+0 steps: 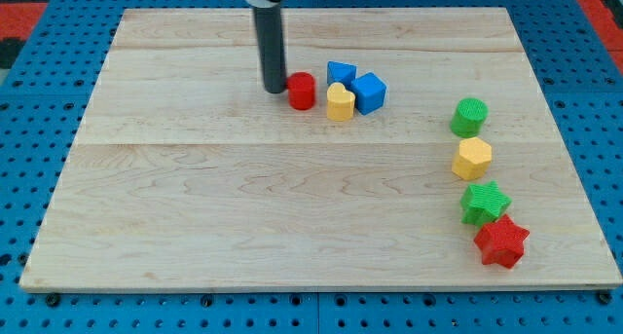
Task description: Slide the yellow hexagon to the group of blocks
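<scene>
The yellow hexagon (472, 158) lies at the view's right, between a green cylinder (469, 116) above it and a green star (485, 203) below it. A red star (502, 241) lies below the green star. The group sits near the view's top centre: a red cylinder (302, 91), a yellow heart-shaped block (340, 101), a blue block (341, 74) and a blue cube (369, 92). My tip (274, 88) stands just left of the red cylinder, touching or nearly touching it, far left of the yellow hexagon.
The wooden board (195, 207) lies on a blue perforated table (39, 110). The rod (269, 37) rises to the view's top edge.
</scene>
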